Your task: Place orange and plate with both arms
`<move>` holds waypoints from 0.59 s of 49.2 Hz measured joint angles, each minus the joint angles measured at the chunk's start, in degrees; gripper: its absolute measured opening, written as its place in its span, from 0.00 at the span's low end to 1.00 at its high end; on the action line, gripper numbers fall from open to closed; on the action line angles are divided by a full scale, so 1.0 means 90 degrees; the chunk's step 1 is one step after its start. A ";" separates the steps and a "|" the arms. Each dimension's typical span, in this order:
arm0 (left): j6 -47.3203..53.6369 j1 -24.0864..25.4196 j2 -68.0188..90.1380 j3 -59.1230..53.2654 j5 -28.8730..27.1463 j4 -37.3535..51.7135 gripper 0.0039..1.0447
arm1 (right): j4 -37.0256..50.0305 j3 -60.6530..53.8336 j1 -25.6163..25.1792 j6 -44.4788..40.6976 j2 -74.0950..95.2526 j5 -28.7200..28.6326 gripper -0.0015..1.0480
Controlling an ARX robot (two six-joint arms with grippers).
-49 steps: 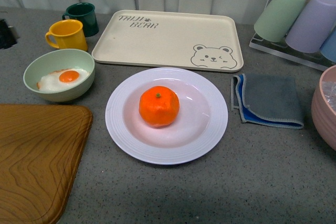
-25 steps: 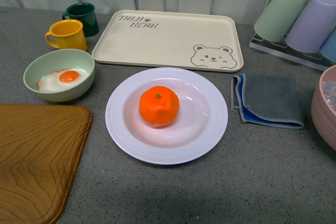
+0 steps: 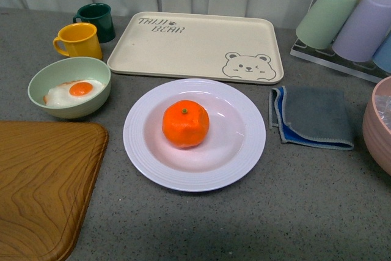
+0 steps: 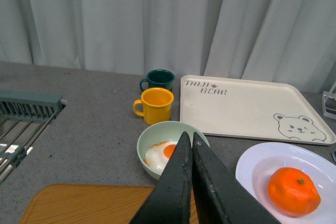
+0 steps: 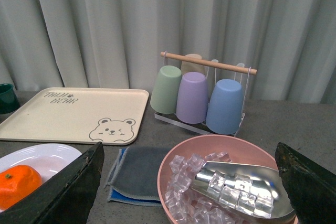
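The orange (image 3: 185, 124) is sitting on the plate (image 3: 244, 163); placing is seemingly finished. The left gripper (image 4: 190, 137) is pressing together, empty, while the right gripper (image 5: 189, 148) is gaping wide. Both arms are probably needing only to keep clear.

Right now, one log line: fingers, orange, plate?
left fingers: shut, empty | right fingers: open, empty | orange: on plate, centre | plate: on counter, in front of tray

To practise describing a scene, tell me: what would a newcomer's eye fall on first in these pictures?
The bright orange sits in the middle of the white plate, at the centre of the counter in the front view. To its left, a fried egg lies in a pale green bowl. In the right wrist view, a pink bowl holds ice cubes and a metal scoop.
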 joint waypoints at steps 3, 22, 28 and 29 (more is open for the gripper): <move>0.0000 0.0000 -0.0284 -0.0002 0.0000 -0.0267 0.03 | 0.0000 0.0000 0.0000 0.0002 0.0000 0.0000 0.91; 0.0000 0.0000 -0.1834 -0.0002 0.0000 -0.1741 0.03 | 0.0000 0.0000 0.0000 0.0000 0.0000 0.0000 0.91; 0.0000 0.0000 -0.2086 -0.0002 0.0000 -0.1991 0.03 | 0.0000 0.0000 0.0000 0.0000 0.0000 0.0000 0.91; 0.0000 0.0000 -0.2130 -0.0002 0.0000 -0.2033 0.03 | 0.0000 0.0000 0.0000 0.0000 0.0000 0.0000 0.91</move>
